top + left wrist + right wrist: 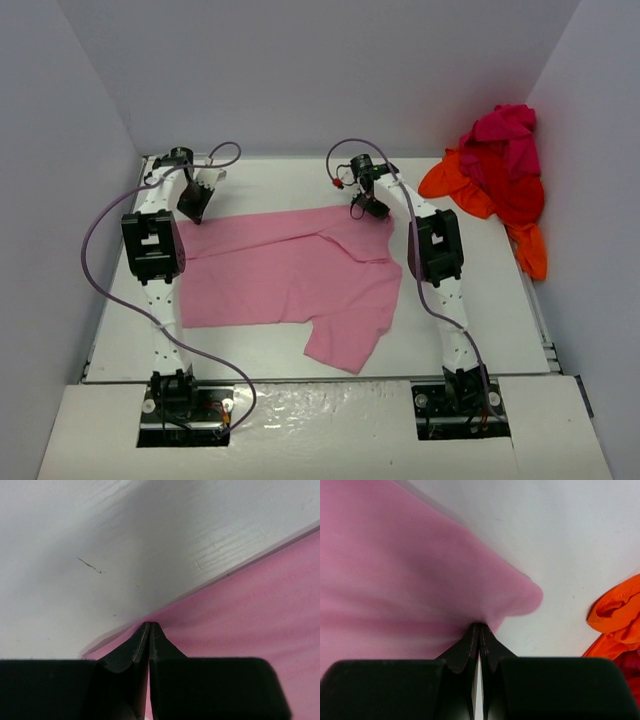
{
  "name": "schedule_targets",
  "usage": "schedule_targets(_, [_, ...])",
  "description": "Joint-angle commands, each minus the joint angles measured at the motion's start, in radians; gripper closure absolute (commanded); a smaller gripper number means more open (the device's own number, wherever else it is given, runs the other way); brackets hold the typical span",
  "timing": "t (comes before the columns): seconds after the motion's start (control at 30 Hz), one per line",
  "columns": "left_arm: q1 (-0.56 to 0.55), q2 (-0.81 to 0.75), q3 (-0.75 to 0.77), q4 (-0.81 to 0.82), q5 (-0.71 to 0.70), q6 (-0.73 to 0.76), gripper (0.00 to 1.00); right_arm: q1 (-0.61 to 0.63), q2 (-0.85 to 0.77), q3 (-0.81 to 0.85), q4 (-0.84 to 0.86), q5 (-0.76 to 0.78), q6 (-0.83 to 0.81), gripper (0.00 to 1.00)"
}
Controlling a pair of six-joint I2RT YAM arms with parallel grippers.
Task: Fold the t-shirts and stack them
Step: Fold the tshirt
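Observation:
A light pink t-shirt (285, 275) lies spread on the white table, one sleeve hanging toward the near edge. My left gripper (193, 210) is shut on its far left corner; the left wrist view shows the closed tips (150, 626) pinching the pink edge (250, 610). My right gripper (368, 208) is shut on its far right corner; the right wrist view shows the closed tips (480, 626) gripping bunched pink cloth (395, 570). Orange, red and magenta t-shirts (500, 175) lie heaped at the far right, partly seen in the right wrist view (617, 610).
White walls enclose the table (490, 300) on the left, back and right. The heap of shirts leans against the right wall. Both arm bases sit at the near edge.

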Motion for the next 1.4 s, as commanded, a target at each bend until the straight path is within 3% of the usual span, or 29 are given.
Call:
schedule_targets(0.0, [-0.027, 0.077, 0.137, -0.093, -0.092, -0.022, 1.0, -0.074, 0.07, 0.033, -0.074, 0.072, -0.024, 1.0])
schedule_targets(0.4, [-0.076, 0.104, 0.212, -0.05, -0.152, -0.034, 1.0, -0.102, 0.12, 0.088, -0.055, 0.063, -0.057, 1.0])
schedule_targets(0.6, [-0.088, 0.188, 0.413, -0.146, -0.164, -0.054, 1.0, -0.117, 0.186, 0.178, -0.049, 0.153, -0.116, 1.0])
schedule_targets(0.7, [-0.088, 0.177, 0.406, -0.11, -0.168, -0.055, 1.0, -0.129, 0.201, 0.195, -0.035, 0.16, -0.12, 1.0])
schedule_targets(0.73, [-0.088, 0.163, 0.385, -0.082, -0.167, -0.062, 0.98, -0.131, 0.196, 0.191, -0.021, 0.157, -0.116, 0.94])
schedule_targets(0.8, [-0.088, 0.125, 0.329, -0.009, -0.172, -0.082, 0.87, -0.13, 0.18, 0.171, 0.018, 0.151, -0.109, 0.68])
schedule_targets(0.83, [-0.088, 0.103, 0.298, 0.033, -0.176, -0.091, 0.78, -0.13, 0.17, 0.157, 0.036, 0.149, -0.108, 0.52])
schedule_targets(0.9, [-0.097, 0.058, 0.251, 0.123, -0.17, -0.103, 0.51, -0.128, 0.139, 0.146, 0.078, 0.157, -0.102, 0.35])
schedule_targets(0.97, [-0.123, 0.036, 0.261, 0.144, -0.18, -0.112, 0.46, -0.126, 0.124, 0.154, 0.118, 0.166, -0.087, 0.19])
schedule_targets(1.13, [-0.124, 0.026, 0.34, 0.14, -0.182, -0.139, 0.44, -0.126, 0.072, 0.18, 0.179, 0.17, -0.057, 0.15])
schedule_targets(1.37, [-0.128, -0.12, 0.295, 0.186, -0.189, -0.163, 0.39, -0.115, -0.097, 0.163, 0.227, 0.184, 0.028, 0.12])
